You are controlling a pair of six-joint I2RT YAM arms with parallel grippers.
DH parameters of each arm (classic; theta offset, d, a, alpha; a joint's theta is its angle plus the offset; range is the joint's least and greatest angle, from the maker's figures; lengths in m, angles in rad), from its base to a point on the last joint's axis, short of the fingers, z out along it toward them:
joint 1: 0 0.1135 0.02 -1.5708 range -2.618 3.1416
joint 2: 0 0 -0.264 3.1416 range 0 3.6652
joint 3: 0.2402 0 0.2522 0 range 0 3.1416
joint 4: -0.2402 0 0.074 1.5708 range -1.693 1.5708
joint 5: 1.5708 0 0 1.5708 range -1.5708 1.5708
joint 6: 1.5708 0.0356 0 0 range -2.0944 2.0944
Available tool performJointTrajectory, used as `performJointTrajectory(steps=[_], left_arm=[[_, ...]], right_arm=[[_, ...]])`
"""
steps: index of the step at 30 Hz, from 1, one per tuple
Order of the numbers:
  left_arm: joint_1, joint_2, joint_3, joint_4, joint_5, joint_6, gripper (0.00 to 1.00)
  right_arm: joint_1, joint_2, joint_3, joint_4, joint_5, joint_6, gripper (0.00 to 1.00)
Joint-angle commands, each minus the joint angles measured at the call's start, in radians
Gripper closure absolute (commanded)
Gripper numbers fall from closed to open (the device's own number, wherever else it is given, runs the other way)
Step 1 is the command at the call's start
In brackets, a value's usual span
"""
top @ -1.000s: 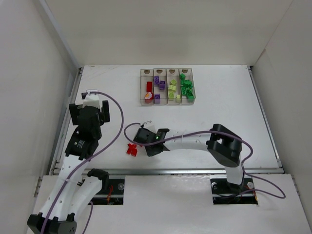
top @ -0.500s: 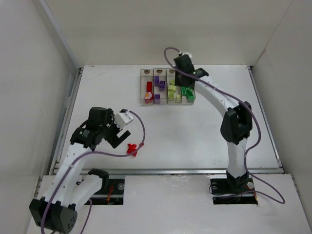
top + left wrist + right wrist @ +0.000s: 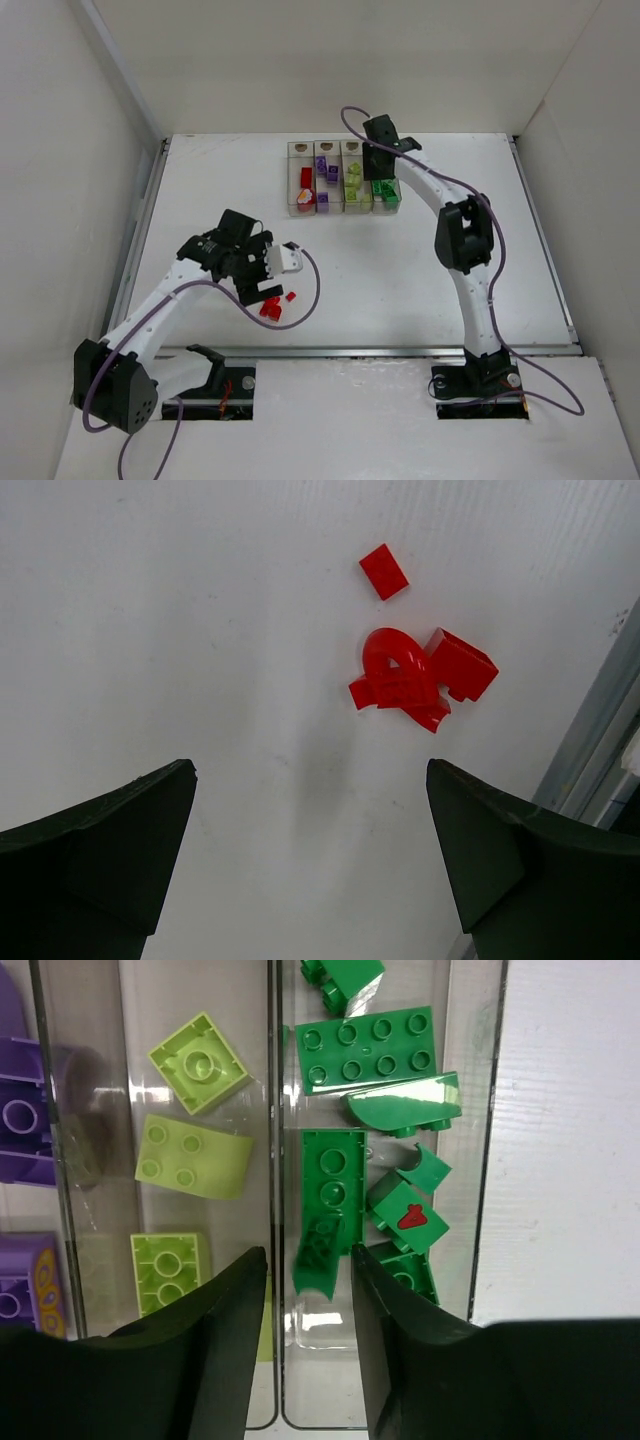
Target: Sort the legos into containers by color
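Red plastic bricks (image 3: 405, 680) lay clustered on the white desk (image 3: 150, 600), one flat red tile (image 3: 384, 571) just apart, below the left claw (image 3: 310, 810), spread wide and empty. Farther off, four joined clear bins (image 3: 296, 150) held red, purple, yellow-green and green bricks; the right claw (image 3: 308, 1290), slightly parted and empty, hung over four yellow-green bricks (image 3: 190, 1150) and the green pile (image 3: 365, 1045).

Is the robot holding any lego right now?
No. The left gripper is open above the red legos, touching none. The right gripper hangs open over the green bin, pinching nothing.
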Motion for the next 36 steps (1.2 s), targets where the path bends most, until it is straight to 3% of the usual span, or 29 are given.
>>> performJointTrajectory(steps=[1, 4, 6, 13, 17, 24, 26, 28, 31, 34, 35, 36], left_arm=[[-0.041, -0.02, -0.035, -0.023, 0.021, 0.134, 0.01], [-0.053, -0.009, -0.045, 0.007, -0.033, 0.172, 0.01], [-0.053, 0.004, -0.045, 0.007, -0.044, 0.181, 0.01], [-0.053, 0.003, -0.064, 0.007, -0.029, 0.223, 0.01], [-0.073, -0.008, -0.064, -0.042, 0.041, 0.295, 0.01], [-0.099, 0.024, -0.075, -0.079, 0.104, 0.532, 0.01], [-0.099, 0.034, -0.101, -0.016, 0.03, 0.542, 0.01], [-0.076, 0.034, -0.111, 0.038, -0.01, 0.496, 0.01], [0.046, -0.018, -0.091, 0.088, 0.06, 0.423, 0.03], [0.111, -0.165, -0.094, 0.2, 0.157, 0.159, 0.03], [0.123, -0.217, -0.111, 0.252, 0.157, 0.069, 0.03], [0.134, -0.274, -0.162, 0.312, 0.089, -0.114, 0.01]], right_arm=[[-0.011, -0.043, 0.008, 0.026, -0.015, -0.012, 0.55], [-0.029, -0.07, -0.047, 0.072, -0.015, -0.012, 0.63], [-0.039, -0.071, -0.047, 0.081, -0.015, -0.012, 0.63], [-0.016, -0.141, -0.094, 0.082, -0.127, -0.082, 0.19], [0.073, -0.306, -0.261, 0.183, -0.079, -0.18, 0.05], [0.133, -0.411, -0.41, 0.231, -0.283, -0.166, 0.01], [0.196, -0.434, -0.45, 0.231, -0.346, -0.261, 0.01], [0.245, -0.445, -0.492, 0.179, -0.346, -0.333, 0.01], [0.326, -0.454, -0.564, 0.13, -0.308, -0.346, 0.01], [0.383, -0.454, -0.617, 0.115, -0.274, -0.288, 0.01], [0.397, -0.463, -0.633, 0.115, -0.274, -0.262, 0.01], [0.414, -0.463, -0.648, 0.128, -0.274, -0.251, 0.01]])
